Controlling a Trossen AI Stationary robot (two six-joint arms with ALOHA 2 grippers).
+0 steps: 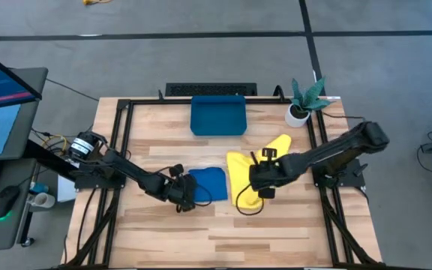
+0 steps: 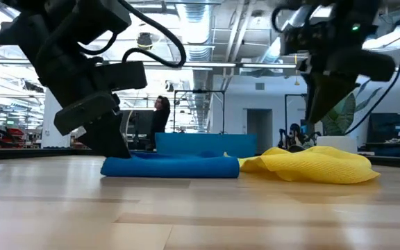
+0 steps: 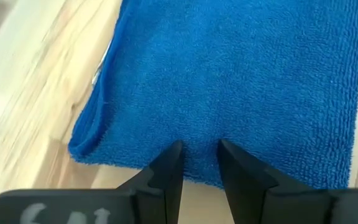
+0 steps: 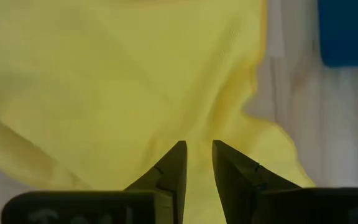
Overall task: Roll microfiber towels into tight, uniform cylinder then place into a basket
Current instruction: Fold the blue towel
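Both arms reach low over the middle of the table, grippers pointing down.

The left arm stretches in from the table's left edge, and the left gripper [image 1: 187,196] sits at the left edge of the blue towel [image 1: 208,183], its fingers [image 3: 166,171] narrowly parted with the cloth's hem in the gap. The right arm comes in from the right edge, elbow raised, and the right gripper [image 1: 262,187] is down over the yellow towel [image 1: 246,174], its fingers [image 4: 169,168] a narrow gap apart above the cloth.

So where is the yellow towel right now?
In the high view the yellow towel lies rumpled right of table centre, beside the blue towel, under the right gripper.
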